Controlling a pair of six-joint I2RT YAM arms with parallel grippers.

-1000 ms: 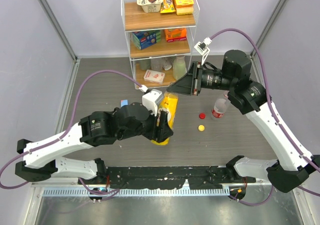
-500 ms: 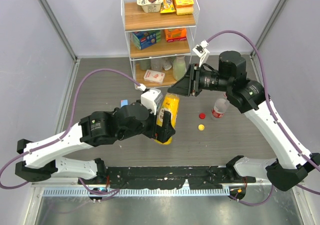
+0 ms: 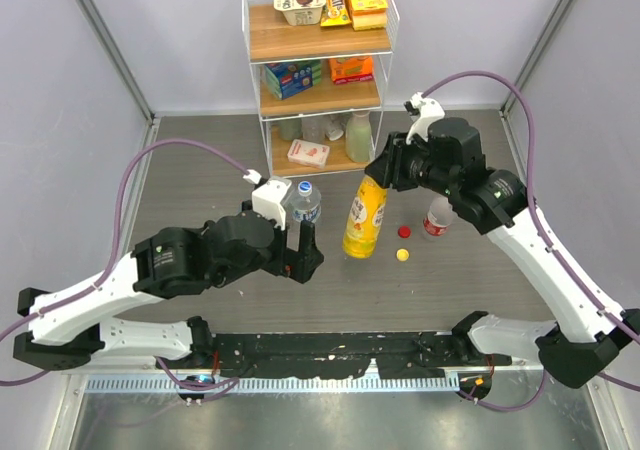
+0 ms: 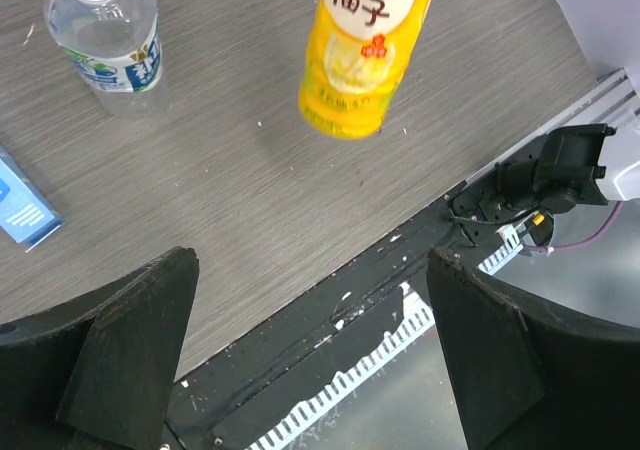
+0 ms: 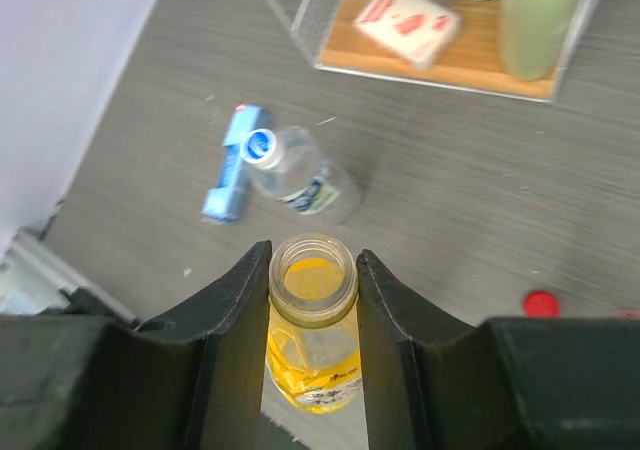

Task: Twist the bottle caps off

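Gripping: right hand (image 5: 312,268) is clamped on the neck of the pomelo juice bottle (image 3: 363,220), which is uncapped and hangs below it with its base well above the counter (image 3: 200,170).
Left hand (image 4: 310,280): fingers wide apart, nothing between them.
Water bottle (image 4: 105,30): ahead of the left hand, blue cap (image 5: 262,146) still on.
Risk: a crooked release could tip the open juice. The light water bottle may spin under a twist unless pinned.
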